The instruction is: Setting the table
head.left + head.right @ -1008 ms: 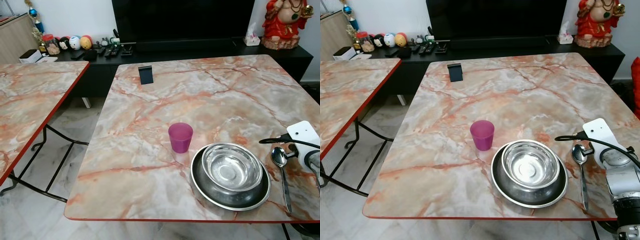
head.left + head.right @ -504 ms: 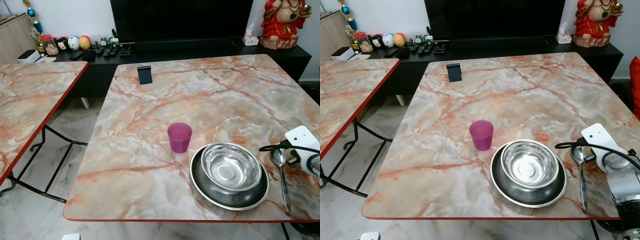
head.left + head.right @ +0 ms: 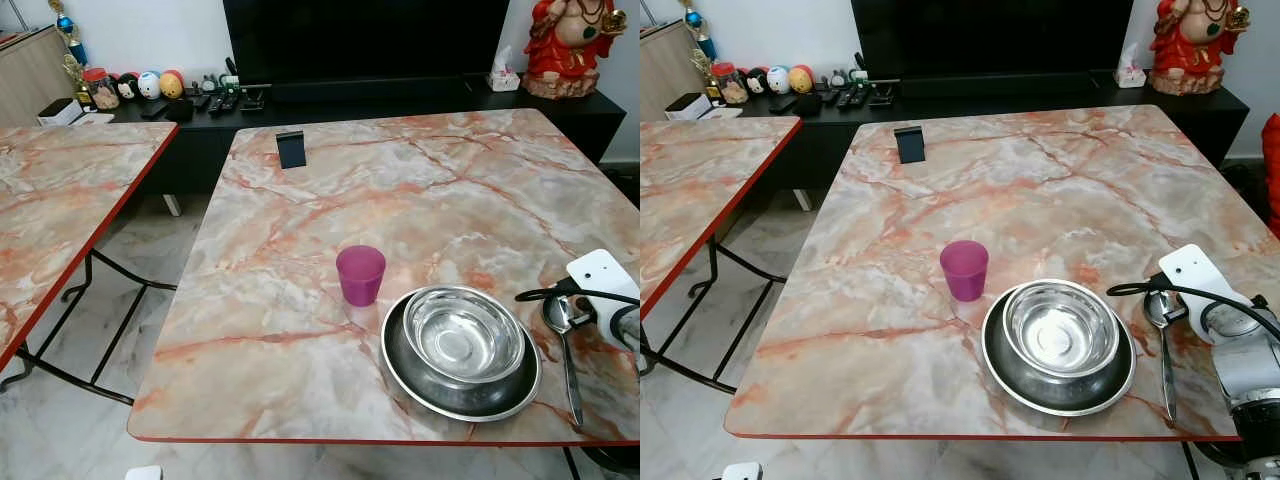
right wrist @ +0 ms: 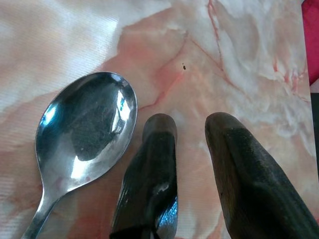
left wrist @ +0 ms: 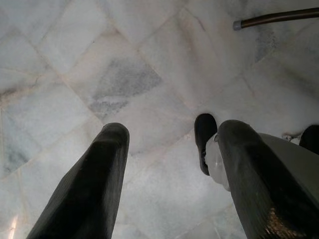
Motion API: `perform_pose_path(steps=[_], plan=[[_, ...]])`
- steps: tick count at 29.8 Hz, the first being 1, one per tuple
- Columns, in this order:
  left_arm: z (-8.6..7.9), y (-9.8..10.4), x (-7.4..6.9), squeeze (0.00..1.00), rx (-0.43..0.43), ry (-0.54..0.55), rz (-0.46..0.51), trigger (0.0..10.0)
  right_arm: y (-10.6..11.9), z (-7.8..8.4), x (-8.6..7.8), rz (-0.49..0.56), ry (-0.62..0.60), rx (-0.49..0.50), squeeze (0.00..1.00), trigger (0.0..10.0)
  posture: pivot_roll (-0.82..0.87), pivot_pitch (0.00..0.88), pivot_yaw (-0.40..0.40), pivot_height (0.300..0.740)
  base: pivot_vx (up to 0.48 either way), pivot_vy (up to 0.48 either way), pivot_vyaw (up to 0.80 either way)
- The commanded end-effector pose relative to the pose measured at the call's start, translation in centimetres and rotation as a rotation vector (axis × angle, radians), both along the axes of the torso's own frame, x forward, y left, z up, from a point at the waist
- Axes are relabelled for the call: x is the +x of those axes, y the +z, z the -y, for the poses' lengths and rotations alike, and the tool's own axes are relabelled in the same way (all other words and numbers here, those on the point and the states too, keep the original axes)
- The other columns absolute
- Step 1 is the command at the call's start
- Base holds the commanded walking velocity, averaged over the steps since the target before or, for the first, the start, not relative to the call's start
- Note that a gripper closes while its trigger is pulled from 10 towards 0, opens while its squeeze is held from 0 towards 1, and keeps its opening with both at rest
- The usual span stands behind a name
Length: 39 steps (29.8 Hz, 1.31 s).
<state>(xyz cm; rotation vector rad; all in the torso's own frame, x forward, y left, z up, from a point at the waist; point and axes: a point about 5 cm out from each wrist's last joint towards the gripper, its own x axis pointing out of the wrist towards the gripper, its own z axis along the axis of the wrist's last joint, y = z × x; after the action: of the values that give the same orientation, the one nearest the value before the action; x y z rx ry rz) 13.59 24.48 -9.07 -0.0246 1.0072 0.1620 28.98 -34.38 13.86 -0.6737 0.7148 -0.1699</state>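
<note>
A shiny steel spoon point(image 4: 84, 129) lies flat on the pink-veined marble table point(image 3: 420, 190), near its front right corner. Its oval bowl faces up and mirrors the light, and its slim handle points toward the front edge. It sits just right of a steel bowl point(image 3: 462, 335) nested in a wider dark steel plate point(image 3: 400, 365), with a translucent purple plastic cup point(image 3: 360, 274) standing upright to their left. The right gripper point(image 4: 192, 149) hovers beside the spoon's bowl, fingers parted and holding nothing. The left gripper point(image 5: 169, 159) hangs over the pale tiled floor point(image 5: 124, 64), fingers spread and empty.
</note>
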Motion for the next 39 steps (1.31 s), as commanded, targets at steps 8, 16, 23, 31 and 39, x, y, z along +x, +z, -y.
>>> perform_pose_path(steps=[8, 16, 23, 31, 39], plan=[[0.5, 0.0, 0.4, 0.0, 0.005, -0.012, -0.001, 10.0, -0.3, -0.9, 0.1, -0.018, 0.041, 0.014, 0.0, 10.0, -0.17, 0.0, 0.09, 0.732, 0.0, 0.0, 0.0], [0.5, 0.0, 0.5, 0.0, 0.005, -0.011, 0.005, 10.0, -0.3, -1.2, 0.2, -0.019, 0.052, 0.021, 0.0, 10.0, -0.16, 0.0, 0.088, 0.732, 0.0, 0.0, 0.0], [1.0, 0.1, 1.2, 0.0, 0.001, -0.019, 0.018, 10.0, -0.2, -1.4, 0.4, -0.005, 0.061, 0.029, 0.0, 10.0, -0.16, 0.0, 0.089, 0.732, 0.0, 0.0, 0.0], [2.5, 0.3, 2.4, 0.0, -0.01, -0.038, 0.047, 10.0, -0.5, -2.0, 0.6, 0.0, 0.073, 0.059, 0.0, 10.0, -0.16, 0.0, 0.09, 0.732, 0.0, 0.0, 0.0], [2.6, 0.3, 2.5, 0.0, -0.006, -0.044, 0.061, 10.0, -0.3, -1.6, 0.7, 0.02, 0.053, 0.041, 0.0, 10.0, -0.16, 0.0, 0.086, 0.732, 0.0, 0.0, 0.0]])
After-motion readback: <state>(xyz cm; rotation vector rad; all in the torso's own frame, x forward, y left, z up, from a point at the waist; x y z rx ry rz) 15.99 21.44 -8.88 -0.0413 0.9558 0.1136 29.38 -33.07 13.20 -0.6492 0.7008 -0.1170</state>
